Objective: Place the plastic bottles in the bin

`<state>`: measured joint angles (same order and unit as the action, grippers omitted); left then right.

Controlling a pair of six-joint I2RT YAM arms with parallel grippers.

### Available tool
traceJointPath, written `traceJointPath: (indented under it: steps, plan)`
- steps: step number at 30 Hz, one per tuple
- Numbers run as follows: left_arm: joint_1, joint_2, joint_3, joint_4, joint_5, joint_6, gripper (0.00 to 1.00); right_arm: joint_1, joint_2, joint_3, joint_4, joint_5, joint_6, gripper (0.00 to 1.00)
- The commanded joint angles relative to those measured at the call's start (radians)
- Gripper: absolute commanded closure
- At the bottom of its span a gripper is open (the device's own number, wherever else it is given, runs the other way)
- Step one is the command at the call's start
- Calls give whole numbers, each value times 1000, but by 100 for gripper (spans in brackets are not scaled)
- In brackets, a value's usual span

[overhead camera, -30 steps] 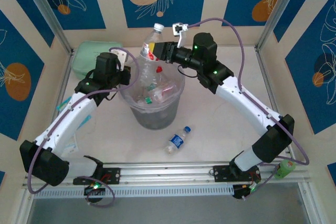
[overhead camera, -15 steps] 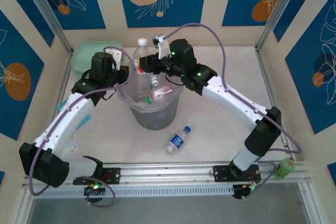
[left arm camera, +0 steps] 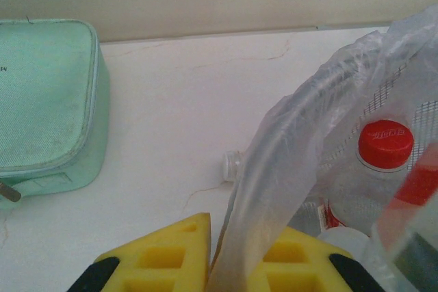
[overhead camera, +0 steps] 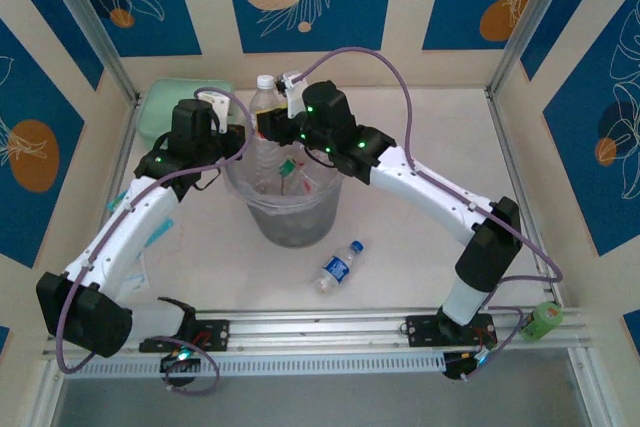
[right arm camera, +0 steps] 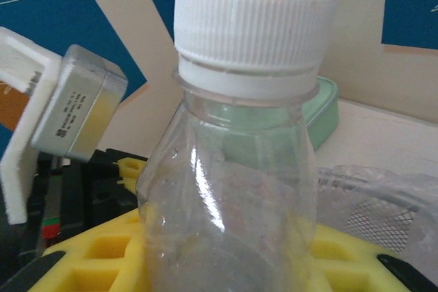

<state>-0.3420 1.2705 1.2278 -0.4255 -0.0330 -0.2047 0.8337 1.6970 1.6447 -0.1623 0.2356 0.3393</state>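
The bin (overhead camera: 290, 217), a round grey bucket lined with a clear bag, stands mid-table with several plastic bottles (overhead camera: 291, 177) inside. One of them has a red cap (left arm camera: 385, 144). My right gripper (overhead camera: 266, 127) is shut on a clear bottle with a white cap (overhead camera: 265, 87), holding it upright over the bin's far left rim. In the right wrist view this bottle (right arm camera: 236, 169) stands between the yellow fingers (right arm camera: 102, 258). My left gripper (left arm camera: 236, 261) is shut on the bag at the bin's left rim (left arm camera: 274, 169). A blue-capped bottle (overhead camera: 338, 267) lies on the table in front of the bin.
A mint-green zip pouch (overhead camera: 170, 107) lies at the back left, close behind my left gripper (overhead camera: 238, 142). A green object (overhead camera: 545, 320) sits by the right arm's base. Frame posts and patterned walls close in the table on three sides.
My right arm has moved a little left with the white-capped bottle, from the bin's back middle to its far left rim. The left gripper has kept its hold on the bag.
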Motion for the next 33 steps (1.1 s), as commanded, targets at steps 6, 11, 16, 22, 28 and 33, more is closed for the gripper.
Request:
traceJointPath:
  steps: [6,11,16,22,28,33]
  plan:
    - [13,-3,-23,-16,-2,7,94,0,97,30,-343,49,-27,63]
    - [14,-2,-24,-16,-4,8,95,-16,128,123,-501,-43,51,66]
    - [14,-1,-22,-16,-2,7,95,-12,166,136,-582,-112,155,67]
    - [13,-3,-22,-17,-5,11,95,-45,240,220,-683,-185,268,66]
    - [14,-3,-22,-18,-12,16,95,-62,279,283,-767,-249,340,57]
    - [14,-3,-22,-18,-10,16,96,-71,195,272,-732,-242,362,40]
